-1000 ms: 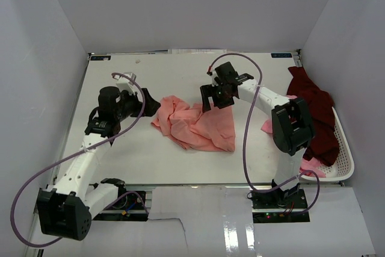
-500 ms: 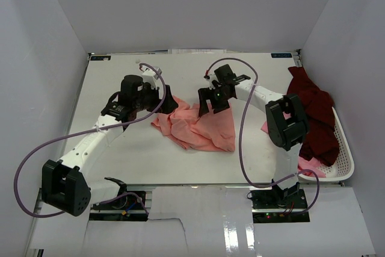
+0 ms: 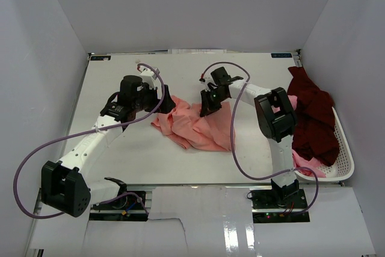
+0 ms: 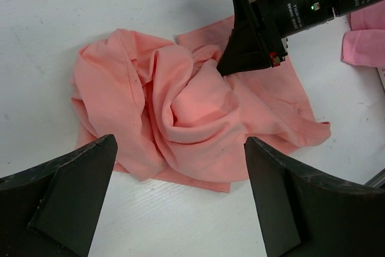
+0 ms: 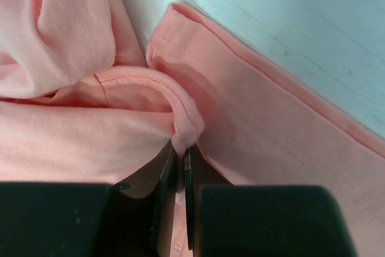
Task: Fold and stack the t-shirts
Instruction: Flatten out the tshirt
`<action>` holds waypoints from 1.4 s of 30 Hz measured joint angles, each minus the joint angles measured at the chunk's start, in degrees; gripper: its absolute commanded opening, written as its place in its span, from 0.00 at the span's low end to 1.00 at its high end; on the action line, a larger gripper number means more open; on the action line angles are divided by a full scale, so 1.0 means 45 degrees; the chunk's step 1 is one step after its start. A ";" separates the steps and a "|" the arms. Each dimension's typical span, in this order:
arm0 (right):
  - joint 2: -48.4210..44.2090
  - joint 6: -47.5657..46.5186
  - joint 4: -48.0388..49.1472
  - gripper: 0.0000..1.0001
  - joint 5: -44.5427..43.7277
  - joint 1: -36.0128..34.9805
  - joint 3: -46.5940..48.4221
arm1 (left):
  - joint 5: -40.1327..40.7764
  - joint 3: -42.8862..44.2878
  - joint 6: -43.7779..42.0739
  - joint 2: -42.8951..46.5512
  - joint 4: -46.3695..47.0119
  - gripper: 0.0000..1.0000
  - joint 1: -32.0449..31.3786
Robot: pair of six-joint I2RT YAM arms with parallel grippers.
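A crumpled salmon-pink t-shirt (image 3: 195,126) lies mid-table, filling the left wrist view (image 4: 192,118). My right gripper (image 3: 206,108) is down at the shirt's far edge. The right wrist view shows it (image 5: 180,154) shut on a small raised fold of the hemmed cloth (image 5: 187,126). My left gripper (image 3: 165,105) hovers over the shirt's left side, open wide, with nothing between its fingers (image 4: 180,142). A dark maroon t-shirt (image 3: 313,112) hangs over the basket on the right. Lighter pink cloth (image 3: 310,167) shows under it and beside the right arm (image 4: 364,40).
A white slotted basket (image 3: 343,148) stands at the table's right edge against the wall. The right arm's purple cable (image 3: 237,136) loops over the shirt's right part. White walls close in the table on three sides.
My left arm swung in from the left to the shirt's left side. My right gripper dropped onto the shirt's far edge and shut on a fold.
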State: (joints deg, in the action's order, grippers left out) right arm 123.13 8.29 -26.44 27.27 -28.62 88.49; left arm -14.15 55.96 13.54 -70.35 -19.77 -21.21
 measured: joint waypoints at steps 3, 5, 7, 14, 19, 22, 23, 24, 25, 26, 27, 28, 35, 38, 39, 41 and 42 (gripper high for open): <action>0.0010 0.0024 -0.0165 0.09 0.0024 0.0219 0.0364 | 0.0083 0.0000 0.0000 0.0015 -0.0029 0.98 0.0000; 0.0039 0.0005 -0.0408 0.08 -0.0005 0.0486 0.0933 | 0.0151 -0.0010 0.0005 0.0015 -0.0044 0.98 0.0000; 0.0189 0.0005 -0.0816 0.08 -0.0063 0.0971 0.2225 | 0.0204 -0.0010 0.0010 0.0015 -0.0078 0.98 0.0000; 0.1059 -0.0034 -0.1491 0.08 -0.0107 0.2555 0.6975 | 0.0345 -0.0010 0.0010 0.0010 -0.0087 0.98 -0.0005; -0.0282 -0.0039 -0.1409 0.10 0.0325 0.2885 0.5372 | 0.0389 -0.0010 0.0053 0.0010 -0.0107 0.98 0.0000; -0.1855 -0.0073 -0.1423 0.11 0.0384 0.2278 0.2735 | 0.0384 -0.0024 0.0121 0.0005 -0.0141 0.98 0.0000; -0.2390 -0.0092 -0.1375 0.11 0.0379 0.1948 0.1797 | 0.0384 -0.0024 0.0151 0.0000 -0.0151 0.98 0.0000; -0.3016 -0.0131 -0.1277 0.11 0.0296 0.1506 0.0670 | 0.0384 -0.0029 0.0160 -0.0010 -0.0165 0.98 0.0000; -0.3551 -0.0146 -0.1345 0.11 0.0248 0.1073 -0.0253 | 0.0384 -0.0034 0.0180 -0.0015 -0.0175 0.98 0.0000; -0.4114 -0.0165 -0.1307 0.12 0.0180 0.0641 -0.1248 | 0.0384 -0.0044 0.0194 -0.0019 -0.0180 0.98 0.0000; -0.4663 -0.0160 -0.1243 0.12 0.0092 0.0151 -0.2225 | 0.0379 -0.0049 0.0199 -0.0029 -0.0185 0.98 0.0000; -0.5183 -0.0131 -0.1297 0.12 0.0024 -0.0272 -0.3123 | 0.0384 -0.0049 0.0204 -0.0034 -0.0185 0.98 -0.0005; -0.6572 0.0204 -0.2089 0.48 -0.1049 -0.0573 -0.6674 | 0.0364 -0.0049 0.0214 -0.0160 -0.0185 0.98 -0.0005; -0.6319 0.0432 -0.2681 0.74 -0.1977 -0.0510 -0.7121 | 0.0330 -0.0058 0.0243 -0.0204 -0.0180 0.98 -0.0005; -0.6251 0.0447 -0.2793 0.75 -0.2220 -0.0510 -0.7106 | 0.0321 -0.0063 0.0248 -0.0223 -0.0175 0.98 -0.0005; -0.6227 0.0481 -0.2943 0.76 -0.2487 -0.0510 -0.6883 | 0.0311 -0.0073 0.0248 -0.0267 -0.0180 0.98 -0.0005; -0.6227 0.0505 -0.3060 0.76 -0.2603 -0.0510 -0.6611 | 0.0311 -0.0073 0.0243 -0.0277 -0.0180 0.98 -0.0005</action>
State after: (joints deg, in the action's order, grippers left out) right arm 95.11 10.57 -40.21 15.55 -30.92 58.74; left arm -12.75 55.64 14.63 -71.59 -20.58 -21.23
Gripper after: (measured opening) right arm 0.755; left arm 0.979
